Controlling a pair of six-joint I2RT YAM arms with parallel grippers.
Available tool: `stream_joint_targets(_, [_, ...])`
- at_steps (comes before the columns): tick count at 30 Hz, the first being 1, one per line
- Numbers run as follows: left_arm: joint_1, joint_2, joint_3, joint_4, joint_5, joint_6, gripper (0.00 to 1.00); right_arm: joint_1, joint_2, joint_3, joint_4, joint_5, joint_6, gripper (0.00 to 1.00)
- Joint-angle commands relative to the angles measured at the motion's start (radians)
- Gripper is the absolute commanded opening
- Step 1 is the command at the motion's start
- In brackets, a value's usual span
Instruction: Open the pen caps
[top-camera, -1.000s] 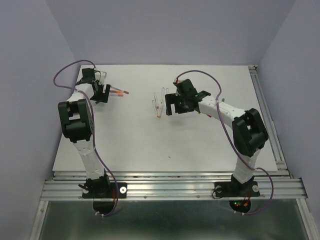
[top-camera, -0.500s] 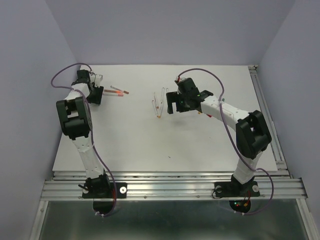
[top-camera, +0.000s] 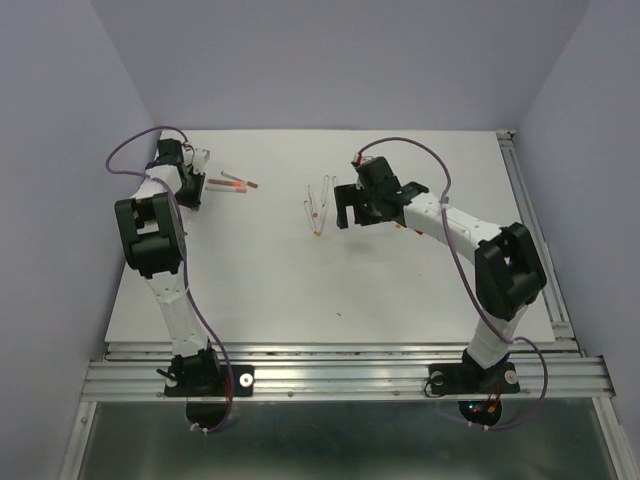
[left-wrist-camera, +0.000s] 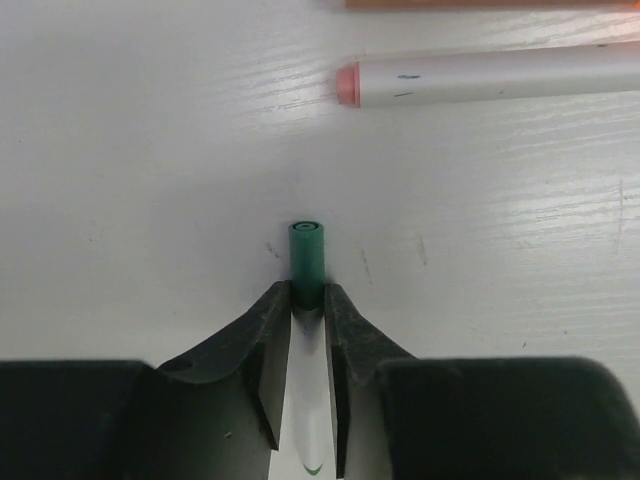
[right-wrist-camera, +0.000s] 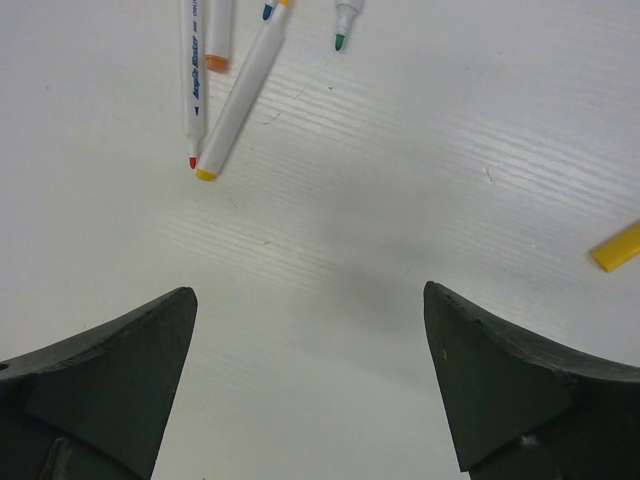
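L gripper (left-wrist-camera: 307, 300) jaws pinch white pen (left-wrist-camera: 307, 400) just behind green cap (left-wrist-camera: 307, 260); I fear they overlap cap, jamming it. R gripper (right-wrist-camera: 309, 292) jaws wide

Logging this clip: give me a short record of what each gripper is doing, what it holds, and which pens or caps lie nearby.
left gripper: closed on a white pen just behind its green cap
right gripper: wide open, nothing between its fingers
beside left gripper: pink-ended pen, untouched
ahead of right gripper: pen cluster; green-tipped pen, uncapped
loose: yellow cap, cut off by the view's edge
task state: green cap not yet off
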Motion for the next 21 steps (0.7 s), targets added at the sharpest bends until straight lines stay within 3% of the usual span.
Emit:
stream_joint_targets(1, [-0.001, 0.037, 0.02, -0.039, 0.0, -0.003, 0.28, 0.007, -0.066, -0.038, 0.026, 0.013, -0.002, 1.0])
stream_joint_targets(2, [0.0, 0.039, 0.02, -0.037, 0.0, -0.006, 0.0, 0.005, -0.069, -0.043, 0.027, 0.009, 0.001, 1.0])
stream_joint_targets(10, [-0.004, 0.03, 0.072, -0.04, -0.043, -0.13, 0.0, 0.007, -0.152, -0.098, 0.055, -0.037, -0.01, 1.0])
stream_joint_targets(14, [-0.001, 0.013, 0.148, -0.065, -0.1, -0.315, 0.0, 0.007, -0.213, -0.159, 0.115, -0.197, -0.024, 1.0])
stream_joint_targets(17, [-0.003, -0.082, 0.085, 0.004, -0.08, -0.516, 0.0, 0.007, -0.265, -0.216, 0.181, -0.327, -0.018, 1.0])
stream_joint_targets(20, [-0.008, -0.237, -0.079, 0.136, 0.03, -0.698, 0.0, 0.007, -0.31, -0.261, 0.227, -0.431, -0.015, 1.0])
stream_joint_targets(21, [-0.014, -0.34, -0.216, 0.189, 0.082, -0.748, 0.0, 0.008, -0.318, -0.281, 0.253, -0.455, -0.01, 1.0])
